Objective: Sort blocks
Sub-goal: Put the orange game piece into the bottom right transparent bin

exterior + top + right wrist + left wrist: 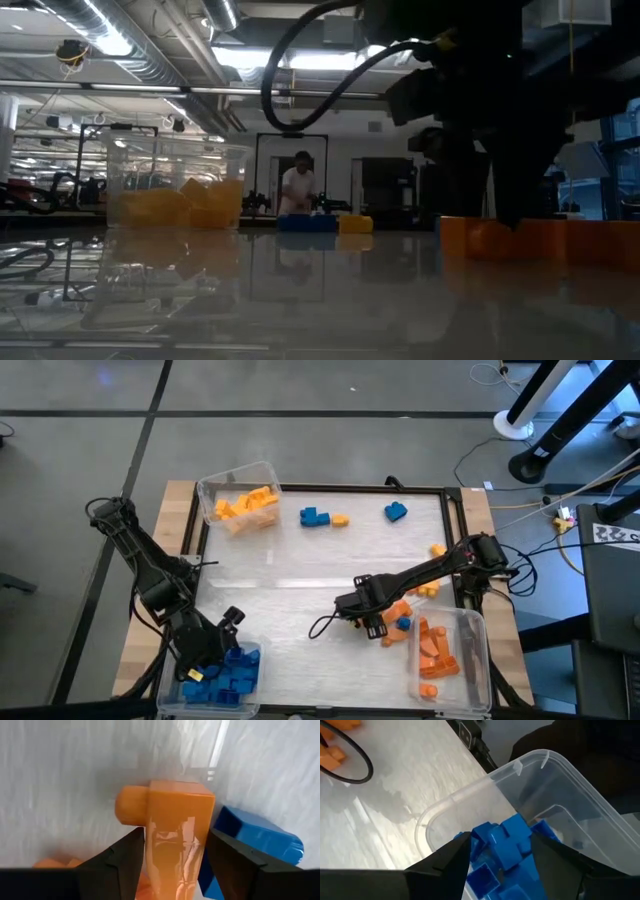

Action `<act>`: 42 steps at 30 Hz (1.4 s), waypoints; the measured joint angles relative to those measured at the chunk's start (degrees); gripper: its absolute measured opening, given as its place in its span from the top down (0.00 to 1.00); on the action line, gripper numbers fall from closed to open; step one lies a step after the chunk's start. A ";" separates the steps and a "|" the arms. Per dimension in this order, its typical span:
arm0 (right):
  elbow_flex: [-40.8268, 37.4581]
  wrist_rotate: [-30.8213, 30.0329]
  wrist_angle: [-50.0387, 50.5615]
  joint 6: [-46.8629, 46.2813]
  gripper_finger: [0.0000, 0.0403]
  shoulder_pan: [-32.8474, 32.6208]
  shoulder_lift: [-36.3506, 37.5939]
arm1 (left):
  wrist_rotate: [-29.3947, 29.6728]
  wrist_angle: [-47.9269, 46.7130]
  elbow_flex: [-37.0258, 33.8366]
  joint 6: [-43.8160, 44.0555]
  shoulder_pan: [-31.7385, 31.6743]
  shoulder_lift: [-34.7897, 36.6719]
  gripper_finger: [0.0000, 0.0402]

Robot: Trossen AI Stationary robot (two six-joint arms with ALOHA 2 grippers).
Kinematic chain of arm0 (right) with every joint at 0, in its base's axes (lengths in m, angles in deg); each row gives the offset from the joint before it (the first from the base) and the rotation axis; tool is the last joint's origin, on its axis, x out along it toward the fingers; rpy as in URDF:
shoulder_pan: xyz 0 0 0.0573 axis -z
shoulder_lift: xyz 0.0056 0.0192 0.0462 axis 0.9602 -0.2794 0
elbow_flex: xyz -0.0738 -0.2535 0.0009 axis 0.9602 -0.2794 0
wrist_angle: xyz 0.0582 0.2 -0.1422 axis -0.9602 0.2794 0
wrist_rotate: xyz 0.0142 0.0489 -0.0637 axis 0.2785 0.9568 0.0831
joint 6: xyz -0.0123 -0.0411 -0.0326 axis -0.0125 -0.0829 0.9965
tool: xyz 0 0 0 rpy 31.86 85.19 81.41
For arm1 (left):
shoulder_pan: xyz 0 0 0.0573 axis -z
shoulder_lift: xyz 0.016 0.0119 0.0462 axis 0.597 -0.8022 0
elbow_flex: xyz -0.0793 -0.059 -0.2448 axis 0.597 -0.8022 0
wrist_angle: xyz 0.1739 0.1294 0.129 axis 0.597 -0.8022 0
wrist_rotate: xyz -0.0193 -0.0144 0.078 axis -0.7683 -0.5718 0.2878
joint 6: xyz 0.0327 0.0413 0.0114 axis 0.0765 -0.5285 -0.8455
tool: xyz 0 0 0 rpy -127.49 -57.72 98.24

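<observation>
Right claw (pixel 170 865) is open around an orange block (pixel 177 835) at lower right of the worktop (pixel 300 590); the blue neighbour (pixel 255 840) touching it could get dragged along. Left claw (pixel 502 865) is empty over the blue bin (pixel 560 780).

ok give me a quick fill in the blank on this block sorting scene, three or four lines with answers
1. The left pincer hovers over the bin of ____ blocks.
2. The right pincer has its fingers around an ____ block.
3. In the right wrist view, the block lying right beside the one between the open fingers is ____.
4. The bin at the table's far left corner holds ____ blocks.

Missing words: blue; orange; blue; yellow
</observation>
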 joint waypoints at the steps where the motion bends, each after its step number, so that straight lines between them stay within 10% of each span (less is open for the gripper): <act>1: 0.00 -0.27 -0.07 -0.31 0.47 0.00 0.00 | 0.00 -0.10 0.00 0.00 0.00 0.00 0.51; 22: -1.69 2.10 -5.63 -2.56 0.59 0.02 0.04 | 4.31 0.19 0.00 -5.25 -0.38 0.00 0.51; 42: 32.87 11.05 27.39 -1.31 0.55 -3.82 0.05 | 4.33 0.14 0.00 -7.69 -4.18 0.00 0.51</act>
